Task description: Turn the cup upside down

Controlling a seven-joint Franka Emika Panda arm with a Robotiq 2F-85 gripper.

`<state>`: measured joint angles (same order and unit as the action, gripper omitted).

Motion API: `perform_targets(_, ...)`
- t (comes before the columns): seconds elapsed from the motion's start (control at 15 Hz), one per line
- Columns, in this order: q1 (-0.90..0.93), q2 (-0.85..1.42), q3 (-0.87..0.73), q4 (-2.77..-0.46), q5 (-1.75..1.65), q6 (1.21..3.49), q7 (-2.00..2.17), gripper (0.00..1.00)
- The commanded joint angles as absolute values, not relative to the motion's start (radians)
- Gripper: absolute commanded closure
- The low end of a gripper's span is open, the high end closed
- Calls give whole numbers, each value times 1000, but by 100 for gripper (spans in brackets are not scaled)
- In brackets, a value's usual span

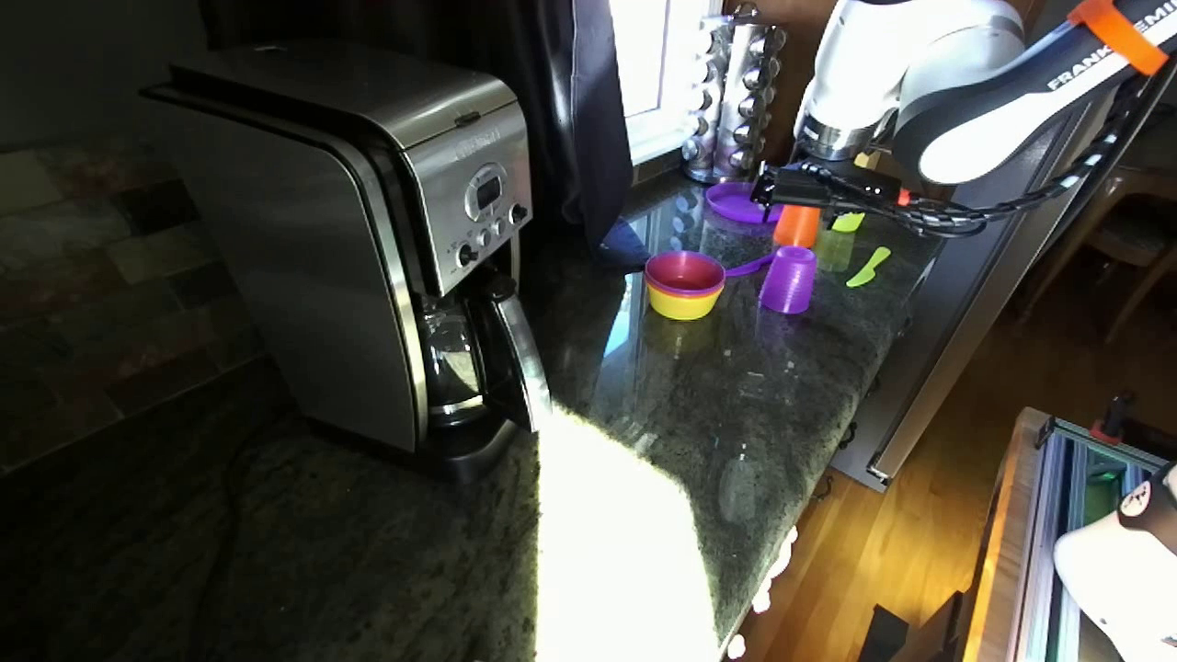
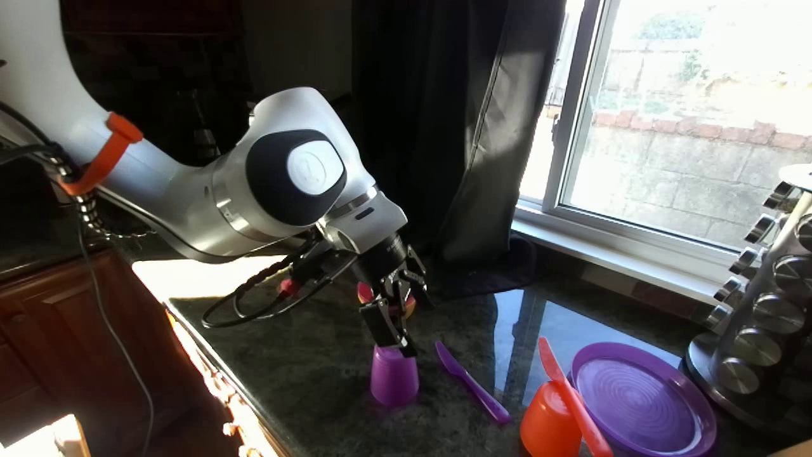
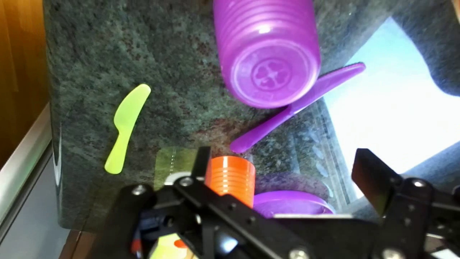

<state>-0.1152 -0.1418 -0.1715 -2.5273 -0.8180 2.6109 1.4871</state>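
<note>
A sunlit kitchen of homelike look, with a speckled stone desk (image 1: 809,359) running along a window (image 2: 691,114).
A silver-gray coffee maker (image 1: 340,257) with a glass carafe (image 1: 451,363) stands near a tiled wall (image 1: 92,267), while a rack of metal-capped jars (image 2: 777,311) rises near the window, where a dark curtain (image 2: 457,127) hangs. Nested bowls (image 1: 682,302), a purple plate (image 2: 641,400) and a lime-green knife (image 3: 124,129) rest on the desk. Beyond the desk's edge are reddish wooden cabinets (image 2: 57,324) and a wooden floor (image 1: 818,570).
</note>
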Motion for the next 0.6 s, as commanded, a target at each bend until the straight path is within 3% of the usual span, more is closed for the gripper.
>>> perform_targets(0.0, 20, -157, -302, -2545, -585, 2609, 1214, 0)
perform_targets(0.33, 156, -236, -441, -2477, -332, 2405, 837, 0)
perform_targets(0.53, -21, -240, -313, -2390, -268, 2272, 656, 0)
